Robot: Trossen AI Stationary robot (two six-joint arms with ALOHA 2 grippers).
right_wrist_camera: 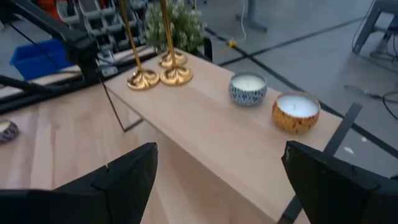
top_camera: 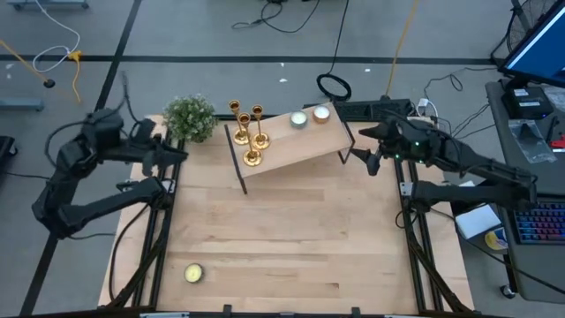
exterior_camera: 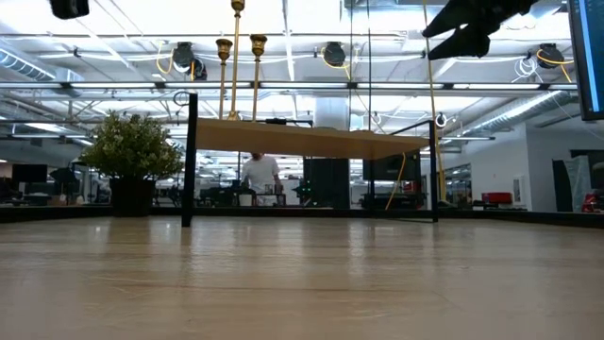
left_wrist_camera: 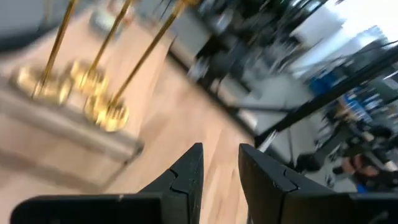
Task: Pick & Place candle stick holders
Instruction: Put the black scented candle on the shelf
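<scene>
High view: right hand (top_camera: 369,160) gapes beside the shelf (top_camera: 300,146); left hand (top_camera: 177,152) nearly together.

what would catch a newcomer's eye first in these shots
Three gold candlesticks stand clustered at the left end of a raised wooden shelf at the table's far edge, beside a small green plant. Two candles in bowls sit at the shelf's right end. The right hand hovers open by the shelf's right end, and the left hand moves near the plant.
</scene>
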